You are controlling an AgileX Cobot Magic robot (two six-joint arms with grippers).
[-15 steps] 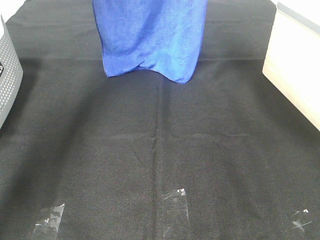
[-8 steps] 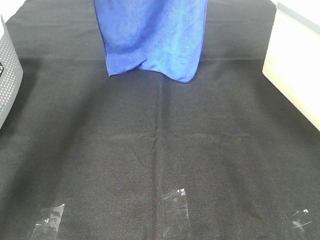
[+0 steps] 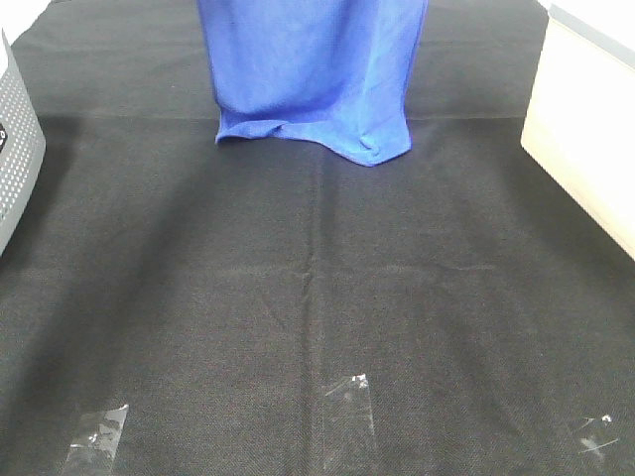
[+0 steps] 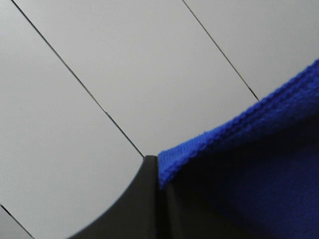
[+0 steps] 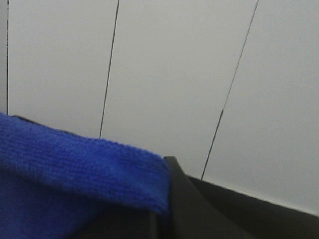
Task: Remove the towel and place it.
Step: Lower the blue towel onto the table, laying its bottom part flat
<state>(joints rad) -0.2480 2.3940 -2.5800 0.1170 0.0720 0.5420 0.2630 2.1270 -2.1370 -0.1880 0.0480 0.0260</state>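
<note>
The bright blue towel (image 3: 313,69) hangs down from above the top edge of the exterior view, over the far middle of the table. Its lower hem rests bunched on the black table cloth (image 3: 317,278). Neither gripper shows in that view. In the left wrist view, my left gripper (image 4: 158,172) is shut on a stitched corner of the towel (image 4: 249,169). In the right wrist view, my right gripper (image 5: 167,167) is shut on another edge of the towel (image 5: 75,169). Both wrist cameras face a pale panelled surface beyond.
A grey perforated basket (image 3: 15,149) stands at the left edge. A pale box (image 3: 585,129) stands at the right edge. Three pieces of clear tape (image 3: 347,407) lie on the cloth near the front.
The towel has shifted slightly to the right and come lower. Its bottom hem now lies bunched on the table cloth.
</note>
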